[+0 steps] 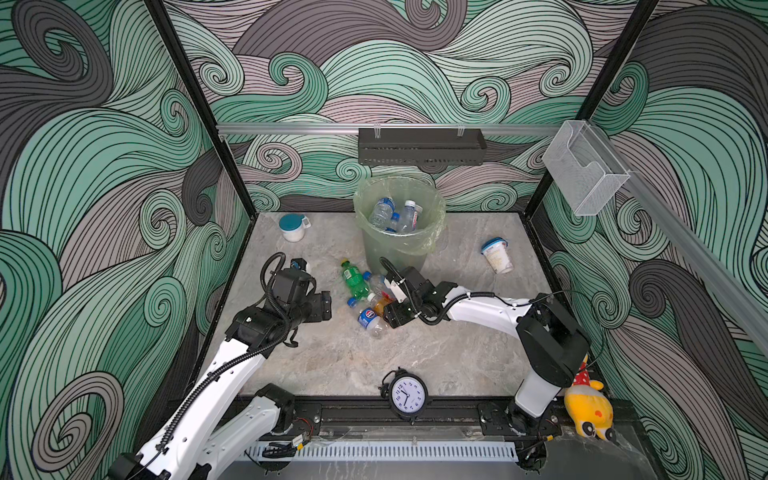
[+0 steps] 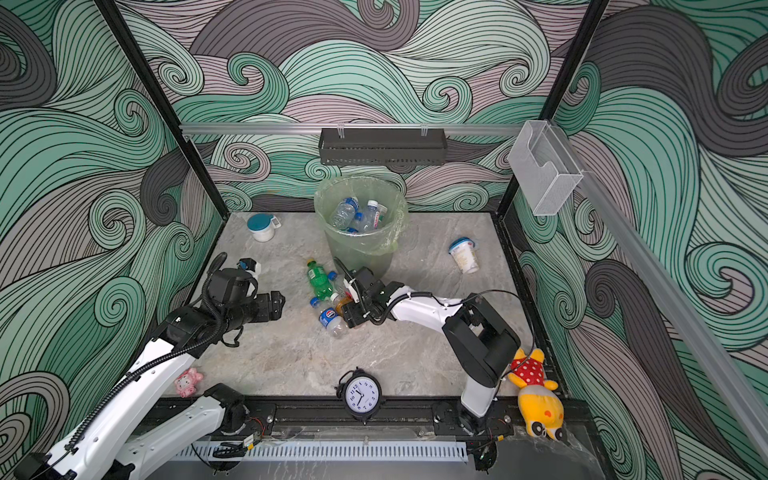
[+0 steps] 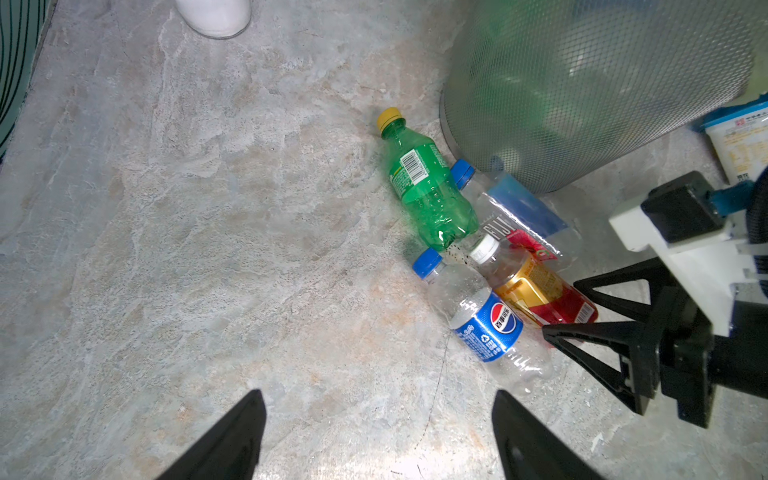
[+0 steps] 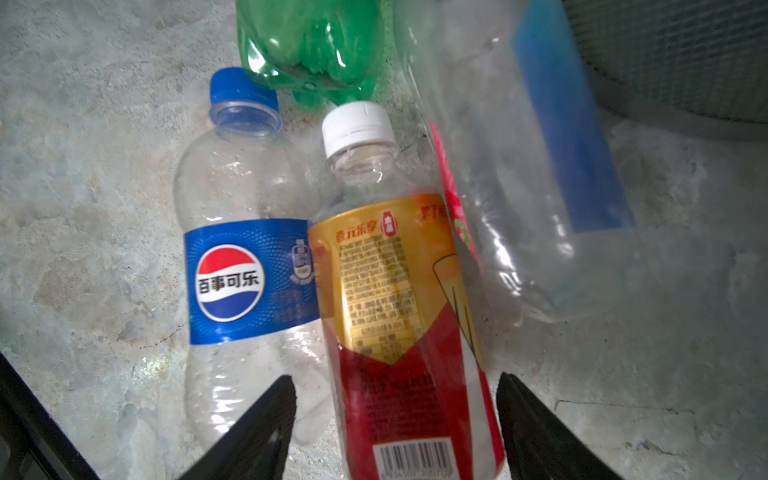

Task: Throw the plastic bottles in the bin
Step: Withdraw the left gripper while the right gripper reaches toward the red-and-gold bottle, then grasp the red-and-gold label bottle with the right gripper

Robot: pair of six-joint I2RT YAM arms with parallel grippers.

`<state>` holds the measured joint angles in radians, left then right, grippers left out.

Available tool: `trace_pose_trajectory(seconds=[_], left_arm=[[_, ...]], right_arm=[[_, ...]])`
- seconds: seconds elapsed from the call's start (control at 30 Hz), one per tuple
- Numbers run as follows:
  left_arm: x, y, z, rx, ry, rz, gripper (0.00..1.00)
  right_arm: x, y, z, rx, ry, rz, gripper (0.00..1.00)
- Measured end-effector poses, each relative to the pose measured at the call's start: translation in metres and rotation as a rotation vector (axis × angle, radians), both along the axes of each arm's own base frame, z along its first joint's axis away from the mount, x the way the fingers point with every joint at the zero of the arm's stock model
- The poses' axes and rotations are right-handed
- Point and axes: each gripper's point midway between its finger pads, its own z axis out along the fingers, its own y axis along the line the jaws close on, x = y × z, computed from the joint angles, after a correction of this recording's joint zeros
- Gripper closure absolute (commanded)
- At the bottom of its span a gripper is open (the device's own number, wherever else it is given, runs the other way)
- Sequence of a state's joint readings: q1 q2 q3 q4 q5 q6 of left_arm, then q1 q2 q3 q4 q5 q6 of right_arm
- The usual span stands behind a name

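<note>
Right wrist view: the right gripper [image 4: 395, 378] holds its jaws apart astride the base of the red-labelled bottle [image 4: 399, 291]. It lies against three other bottles [image 1: 355, 280] just beside the bin [image 1: 390, 253], which holds more. The left gripper [image 3: 378, 399] hangs open and empty nearby.

Grey marbled tabletop [image 1: 415, 353] with bin [image 1: 395, 249], 4 loose bottles [image 1: 355, 280] beside it, teal-lidded cup [image 1: 292, 227], blue-lidded tub [image 1: 496, 255].
</note>
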<state>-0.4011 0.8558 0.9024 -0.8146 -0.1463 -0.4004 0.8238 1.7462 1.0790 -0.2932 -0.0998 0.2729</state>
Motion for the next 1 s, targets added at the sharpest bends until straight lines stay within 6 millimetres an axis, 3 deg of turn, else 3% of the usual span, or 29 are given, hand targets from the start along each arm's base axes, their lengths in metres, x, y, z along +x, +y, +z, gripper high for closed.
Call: trace_pose_trajectory(seconds=[0.2, 0.4, 0.6, 0.73, 1.0], left_arm=[[0.000, 0.000, -0.001, -0.001, -0.001, 0.001, 0.13], [0.001, 0.000, -0.001, -0.003, -0.002, 0.002, 0.13], [0.001, 0.000, -0.001, -0.003, -0.002, 0.003, 0.13], [0.002, -0.001, -0.002, -0.003, -0.001, 0.003, 0.13], [0.006, -0.002, -0.006, 0.000, 0.008, 0.003, 0.14]], right_arm=[[0.001, -0.003, -0.012, -0.036, 0.006, -0.010, 0.23], [0.002, -0.005, -0.021, -0.056, 0.014, -0.014, 0.34], [-0.002, 0.000, -0.017, -0.049, 0.003, 0.008, 0.43], [-0.007, 0.002, -0.003, -0.031, -0.024, 0.033, 0.47], [-0.011, 0.003, 0.048, 0.048, -0.110, 0.055, 0.51]])
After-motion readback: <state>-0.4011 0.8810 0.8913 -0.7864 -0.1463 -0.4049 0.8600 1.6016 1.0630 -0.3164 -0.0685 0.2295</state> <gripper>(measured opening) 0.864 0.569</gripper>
